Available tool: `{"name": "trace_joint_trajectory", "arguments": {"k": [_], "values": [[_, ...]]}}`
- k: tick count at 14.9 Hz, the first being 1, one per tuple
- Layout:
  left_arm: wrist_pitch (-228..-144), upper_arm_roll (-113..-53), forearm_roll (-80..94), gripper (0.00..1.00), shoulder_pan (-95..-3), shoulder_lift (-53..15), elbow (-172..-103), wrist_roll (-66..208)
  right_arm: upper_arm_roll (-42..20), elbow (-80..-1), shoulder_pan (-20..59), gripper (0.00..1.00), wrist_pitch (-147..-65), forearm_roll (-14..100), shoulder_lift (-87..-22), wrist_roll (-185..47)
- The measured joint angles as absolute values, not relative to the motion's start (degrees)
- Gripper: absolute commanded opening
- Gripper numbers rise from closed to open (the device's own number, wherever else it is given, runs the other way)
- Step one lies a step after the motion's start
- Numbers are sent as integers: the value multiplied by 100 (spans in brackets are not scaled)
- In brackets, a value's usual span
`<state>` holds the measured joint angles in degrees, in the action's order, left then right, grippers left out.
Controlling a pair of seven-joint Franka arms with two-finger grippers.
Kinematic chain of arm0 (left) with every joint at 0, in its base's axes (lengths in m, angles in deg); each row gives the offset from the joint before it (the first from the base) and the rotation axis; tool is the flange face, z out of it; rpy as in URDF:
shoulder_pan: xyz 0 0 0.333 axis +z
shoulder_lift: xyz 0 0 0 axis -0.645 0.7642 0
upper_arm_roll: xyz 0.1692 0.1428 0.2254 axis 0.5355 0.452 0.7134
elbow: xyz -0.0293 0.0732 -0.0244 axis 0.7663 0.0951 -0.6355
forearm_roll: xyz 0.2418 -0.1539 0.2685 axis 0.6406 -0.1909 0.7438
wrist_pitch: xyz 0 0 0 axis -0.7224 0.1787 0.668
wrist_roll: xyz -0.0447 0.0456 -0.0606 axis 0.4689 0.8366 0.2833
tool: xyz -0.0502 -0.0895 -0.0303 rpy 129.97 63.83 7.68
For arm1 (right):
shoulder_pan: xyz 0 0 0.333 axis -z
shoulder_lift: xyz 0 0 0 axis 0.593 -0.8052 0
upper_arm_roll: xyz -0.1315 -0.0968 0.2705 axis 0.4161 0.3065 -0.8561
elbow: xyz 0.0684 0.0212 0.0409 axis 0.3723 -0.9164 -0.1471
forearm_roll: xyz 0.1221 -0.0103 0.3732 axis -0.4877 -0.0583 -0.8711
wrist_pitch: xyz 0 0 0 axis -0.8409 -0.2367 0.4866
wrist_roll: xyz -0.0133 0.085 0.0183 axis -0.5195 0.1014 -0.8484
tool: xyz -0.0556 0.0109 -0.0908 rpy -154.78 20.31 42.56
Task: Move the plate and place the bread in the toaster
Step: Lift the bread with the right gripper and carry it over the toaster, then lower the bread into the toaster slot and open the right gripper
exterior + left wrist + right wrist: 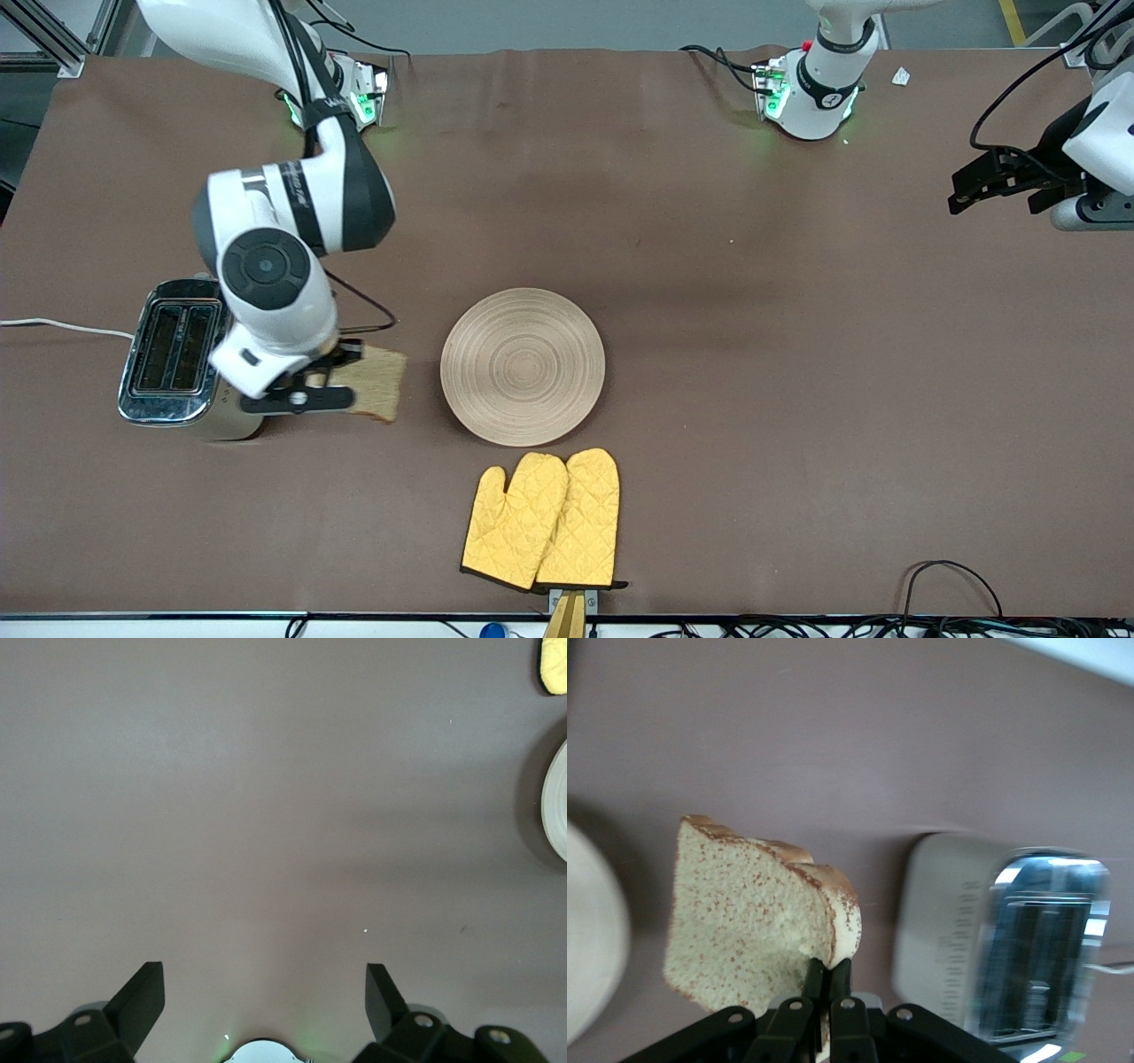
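Note:
My right gripper [353, 379] is shut on the bread [379, 383], a brown speckled slice pinched at one edge. It hangs over the table between the toaster [170, 359] and the plate [523, 365]. In the right wrist view the fingers [829, 979] clamp the bread [744, 930], with the toaster [1001, 948] close beside it, both slots showing empty, and the plate's rim [589, 939] at the view's edge. The left gripper [959, 190] waits open over the left arm's end of the table, with nothing between its fingers [263, 983].
A pair of yellow oven mitts [542, 521] lies nearer the front camera than the plate. The toaster's white cord [62, 326] runs off the right arm's end of the table. The left wrist view catches the plate's rim [556, 811] and a mitt corner [554, 665].

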<state>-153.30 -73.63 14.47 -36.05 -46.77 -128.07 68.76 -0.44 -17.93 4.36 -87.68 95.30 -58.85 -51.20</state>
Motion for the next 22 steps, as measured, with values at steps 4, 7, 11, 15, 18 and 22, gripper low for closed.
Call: {"name": "trace_joint_trajectory", "arguments": {"k": [4,7,11,15,18,22], "values": [[-15330,-7371,1447,100,-3610,-4670,-12773,6882,285,-1787,634,0,-8366,10558,-5751,-5732],[-15334,-7371,1447,100,-3610,-4641,-12772,6882,573,-1905,771,0,-8125,10840,-5622,-5996],[-15336,-7373,1447,100,-3611,-4619,-12771,6882,774,-2415,826,0,-8030,10938,-5485,-6023],[-15336,-7377,1447,100,-3622,-4586,-12769,6882,780,-3117,816,0,-8249,11379,-5360,-6021],[-15336,-7381,1447,100,-3656,-4577,-12762,6882,794,-3504,836,0,-8471,11507,-5122,-6021],[-15336,-7386,1447,100,-3672,-4576,-12746,6882,797,-3687,862,0,-8831,11526,-5043,-5997]]}}
